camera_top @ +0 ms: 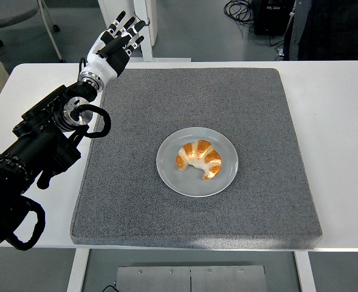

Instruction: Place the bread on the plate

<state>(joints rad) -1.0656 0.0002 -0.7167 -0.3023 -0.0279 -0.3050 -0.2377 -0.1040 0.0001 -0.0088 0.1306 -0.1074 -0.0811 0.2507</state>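
Your white counter (343, 152) carries the grey mat (136, 201), which fills most of it; bare strips run at 3 and 9 o'clock. At mat centre sits the plate (166, 176) with the bread (198, 159) lying fully inside its rim, so placing looks done, nothing left but clearing out. Your left hand (113, 44) hangs at 11 o'clock over the mat's far corner, fingers spread, holding nothing, well apart from the plate. Plenty of room all round.
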